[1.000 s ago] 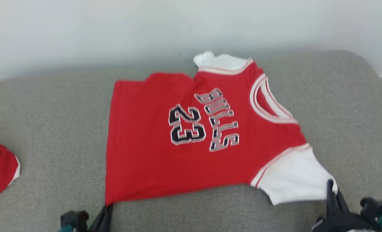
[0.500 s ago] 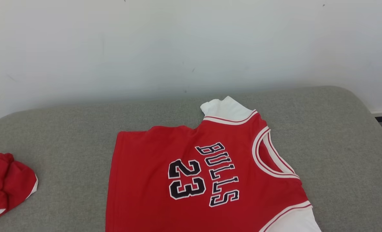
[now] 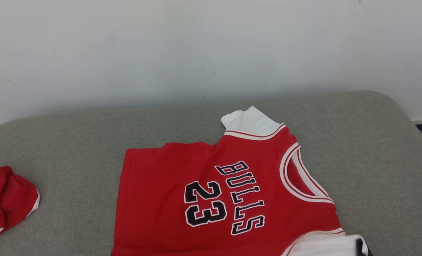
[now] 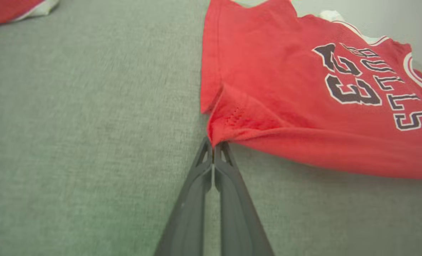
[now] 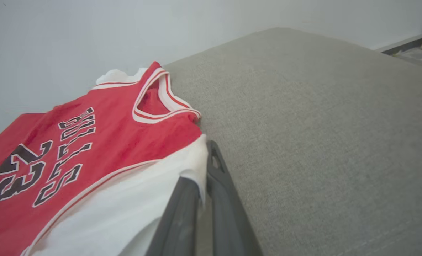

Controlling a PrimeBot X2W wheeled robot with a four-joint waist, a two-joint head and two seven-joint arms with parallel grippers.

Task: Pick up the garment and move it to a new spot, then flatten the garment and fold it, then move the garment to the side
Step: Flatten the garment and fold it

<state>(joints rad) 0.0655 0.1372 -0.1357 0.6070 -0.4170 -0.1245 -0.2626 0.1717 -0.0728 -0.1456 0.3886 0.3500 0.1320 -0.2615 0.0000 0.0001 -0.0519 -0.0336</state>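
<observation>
Your left end effector [image 4: 214,144] pinches the hem of the red-and-white fabric Bulls jersey [image 3: 196,170], your right end effector [image 5: 205,161] its white sleeve; uneven pulling could slip either pinch.

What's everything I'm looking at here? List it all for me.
jersey: one, red with white sleeves and black BULLS 23 lettering, spread on the cushion.
bundled cloth: one, red with white trim, on the cushion to the robot's left of the jersey.
cushion: one, grey, under both.
wall: one, white, behind the cushion.
left tool: one, dark grey, shut on the jersey's red hem corner.
right tool: one, dark grey, shut on the jersey's white sleeve.
</observation>
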